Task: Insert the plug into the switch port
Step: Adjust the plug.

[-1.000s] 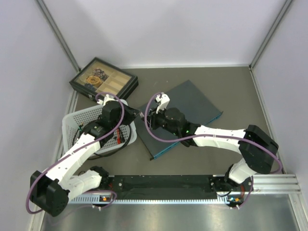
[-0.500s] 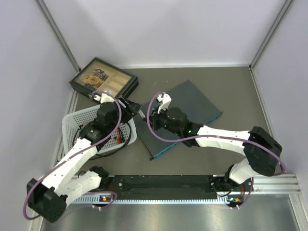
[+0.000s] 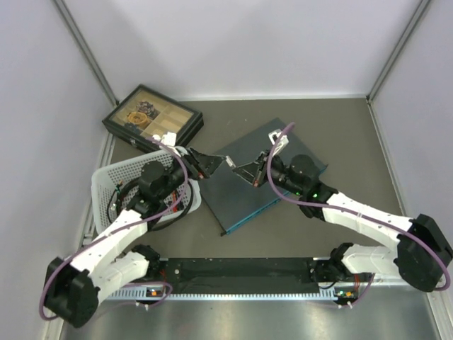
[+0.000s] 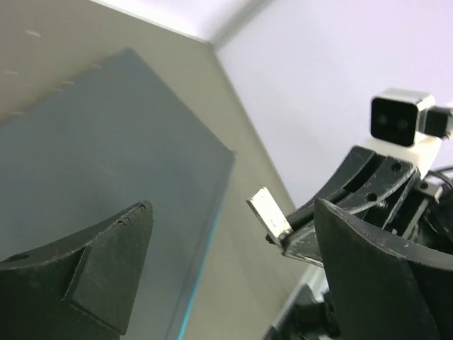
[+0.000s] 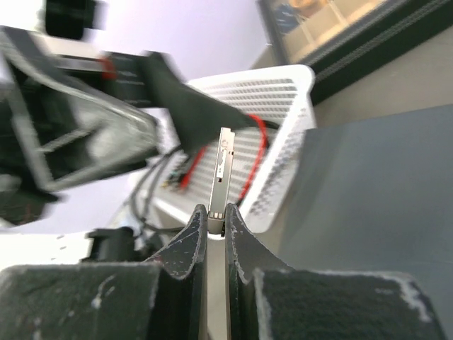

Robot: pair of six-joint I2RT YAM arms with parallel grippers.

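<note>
Grey table [image 3: 354, 134] holds the flat metal switch [image 3: 244, 202]. Above it, the right gripper [image 5: 216, 214] pinches the thin silver plug [image 5: 225, 170], which sticks straight out toward the left gripper [image 4: 232, 205], whose fingers are spread wide.

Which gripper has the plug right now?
The right gripper, its jaws shut on the slim silver plug. The left gripper stands wide open and empty, just beside it.

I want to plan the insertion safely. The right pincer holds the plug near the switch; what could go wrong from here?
1. The right pincer grips the plug only at its end; most of it sticks out, so it may tilt or slip when pressed.
2. The open left pincer stands close to the plug; a move could knock it.
3. The switch lies flat with neither pincer on it; pushing at its teal edge may slide it.
</note>
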